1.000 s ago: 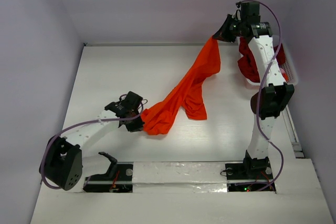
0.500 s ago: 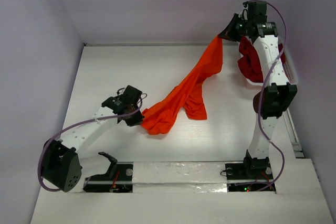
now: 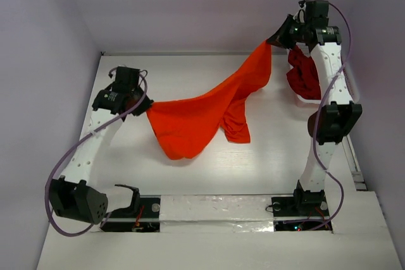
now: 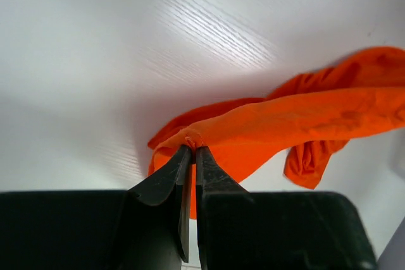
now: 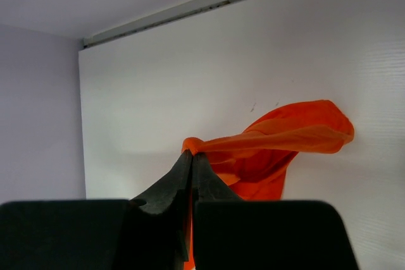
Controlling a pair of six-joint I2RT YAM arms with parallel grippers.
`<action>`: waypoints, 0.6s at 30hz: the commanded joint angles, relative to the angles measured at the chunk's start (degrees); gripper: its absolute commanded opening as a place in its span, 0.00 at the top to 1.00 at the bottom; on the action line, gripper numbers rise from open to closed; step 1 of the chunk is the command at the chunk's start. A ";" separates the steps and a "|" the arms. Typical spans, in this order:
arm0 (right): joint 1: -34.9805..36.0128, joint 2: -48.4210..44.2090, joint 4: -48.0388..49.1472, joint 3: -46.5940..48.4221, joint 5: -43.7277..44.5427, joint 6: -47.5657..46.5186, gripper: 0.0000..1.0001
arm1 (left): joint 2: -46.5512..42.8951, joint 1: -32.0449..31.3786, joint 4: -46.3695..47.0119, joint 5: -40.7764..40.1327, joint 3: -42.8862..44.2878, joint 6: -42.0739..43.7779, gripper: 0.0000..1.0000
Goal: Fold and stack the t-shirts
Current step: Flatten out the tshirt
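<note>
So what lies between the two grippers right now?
Only the orange t-shirt, pinched by the left gripper and right gripper and sagging between them; the top view shows it.

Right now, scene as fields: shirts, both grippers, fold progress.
orange shirt: unfolded, strung between both grippers, middle sagging toward the table
left gripper: shut on orange shirt's left end, lifted
right gripper: shut on orange shirt's other end, far right, high
red shirt: bunched at far right, beside the right arm
folded: none visible
</note>
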 commanded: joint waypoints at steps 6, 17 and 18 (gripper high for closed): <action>-1.95 -11.74 4.47 -2.06 -4.73 0.76 1.00 | 3.58 4.17 -3.12 -2.41 13.12 6.51 1.00; -3.28 -17.99 6.06 -5.58 -7.28 1.82 1.00 | 4.99 4.70 -3.47 -6.10 29.98 7.39 1.00; -3.28 -18.78 5.97 -5.67 -7.28 1.82 1.00 | 5.60 4.70 -3.47 -6.54 31.30 7.57 1.00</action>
